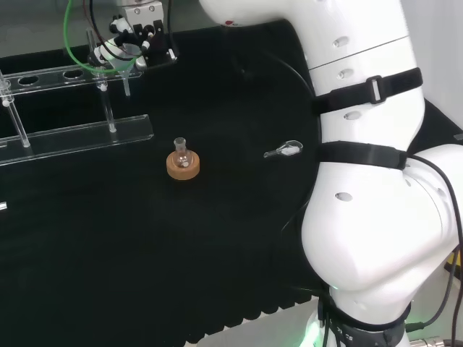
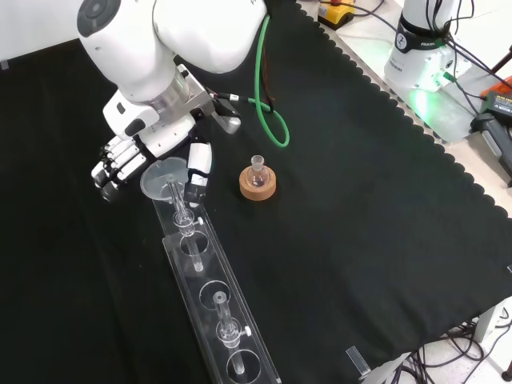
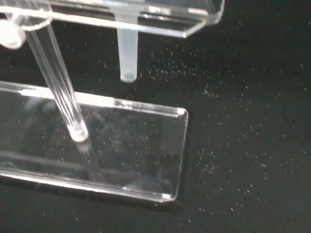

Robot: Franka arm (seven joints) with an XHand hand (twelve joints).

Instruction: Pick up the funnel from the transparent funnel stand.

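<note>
Robot hand [image 2: 128,160] at the stand's end, fingers and thumb curled either side of the funnel [image 2: 164,178], which sits in the transparent funnel stand [image 2: 212,300]; contact unclear. Risk: a tilted lift jams the stem in its hole, dragging the stand across the counter [image 2: 360,200].

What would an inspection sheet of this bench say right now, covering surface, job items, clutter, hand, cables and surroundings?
Surface: black cloth covers the bench, scalloped edge in the front view.
Job's things: clear plastic funnel sits in the end hole of the long transparent funnel stand; its stem hangs through the top plate.
Clutter: small glass flask on a cork ring; small clear spoon-like piece.
Hand: black and white hand at the funnel, fingers on one side and thumb on the other; contact unclear.
Cables: green cable loops from the wrist.
Surroundings: this robot's own arm base with wires beyond the cloth.
</note>
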